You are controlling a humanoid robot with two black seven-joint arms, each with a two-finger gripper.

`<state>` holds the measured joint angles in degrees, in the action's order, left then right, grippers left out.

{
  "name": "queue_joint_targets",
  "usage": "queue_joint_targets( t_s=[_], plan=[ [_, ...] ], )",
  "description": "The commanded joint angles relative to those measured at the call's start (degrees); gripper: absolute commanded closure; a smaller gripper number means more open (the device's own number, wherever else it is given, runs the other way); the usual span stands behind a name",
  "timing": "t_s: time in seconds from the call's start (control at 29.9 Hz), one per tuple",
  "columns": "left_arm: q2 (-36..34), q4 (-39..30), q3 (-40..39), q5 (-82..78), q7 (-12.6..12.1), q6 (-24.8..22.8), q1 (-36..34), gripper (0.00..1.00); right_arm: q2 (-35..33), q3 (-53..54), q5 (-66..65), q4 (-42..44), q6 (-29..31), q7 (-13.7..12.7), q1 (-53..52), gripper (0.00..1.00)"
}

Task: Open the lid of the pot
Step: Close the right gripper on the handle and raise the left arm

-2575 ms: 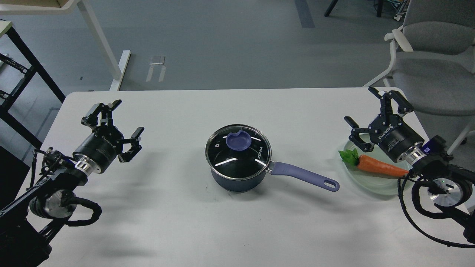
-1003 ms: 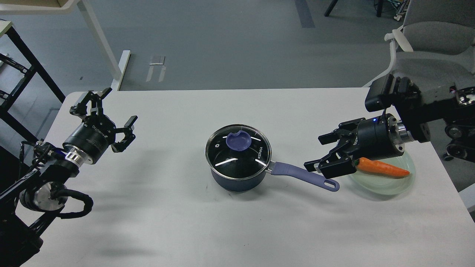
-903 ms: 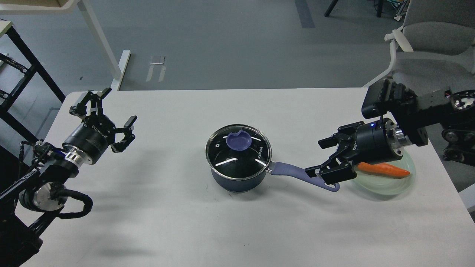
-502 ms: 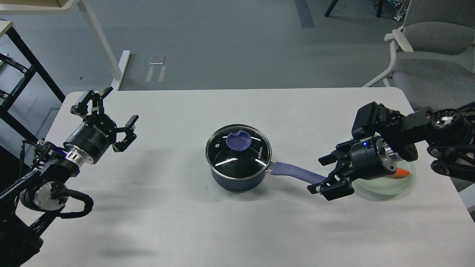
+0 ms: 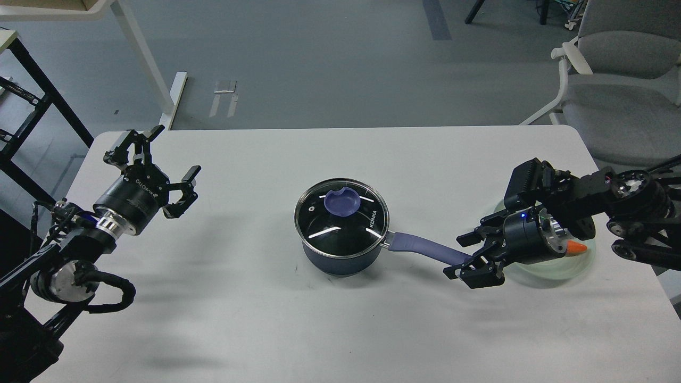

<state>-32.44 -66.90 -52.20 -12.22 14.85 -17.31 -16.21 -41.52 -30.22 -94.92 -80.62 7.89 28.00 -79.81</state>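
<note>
One pot (image 5: 340, 250) sits mid-surface with its one lid (image 5: 341, 217) seated flat on the rim, the purple knob (image 5: 341, 201) centred on top. The pot's single long purple handle (image 5: 425, 249) runs out toward the right pincer (image 5: 471, 255), and its far end disappears between that pincer's fingers. The right pincer lies low over the surface (image 5: 319, 319), fingers spread fairly wide, one above the handle end and one below; the handle tip is between them, though whether either finger actually touches it I cannot tell. The jaws have not closed on it.

Just behind the right pincer, on its wrist side, is one pale green plate (image 5: 572, 268), mostly covered by the arm, with one carrot (image 5: 576, 247) of which only the orange tip shows.

The left pincer (image 5: 159, 159) is well away from the pot on the other side, raised off the surface, fingers splayed wide and holding nothing. The lid is far to its right

Two pincers, one pot, one lid, one plate, one carrot
</note>
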Motion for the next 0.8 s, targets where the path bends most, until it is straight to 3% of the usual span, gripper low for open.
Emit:
queue_joint_targets(
  t_s=[0.0, 0.6, 0.77],
  plan=[
    [-0.2, -0.3, 0.0, 0.0, 0.1, 0.0, 0.0, 0.01, 0.9, -0.1, 0.2, 0.1, -0.1, 0.0, -0.1, 0.30],
    [-2.5, -0.1, 1.0, -2.5, 0.4, -1.1, -2.4, 0.01, 2.7, -0.6, 0.0, 0.8, -0.1, 0.0, -0.2, 0.55],
    [-3.5, 0.1, 1.0, -7.5, 0.4, -4.1, -4.8, 0.01, 3.5, -0.6, 0.1, 1.3, -0.1, 0.0, -0.3, 0.59]
  ],
)
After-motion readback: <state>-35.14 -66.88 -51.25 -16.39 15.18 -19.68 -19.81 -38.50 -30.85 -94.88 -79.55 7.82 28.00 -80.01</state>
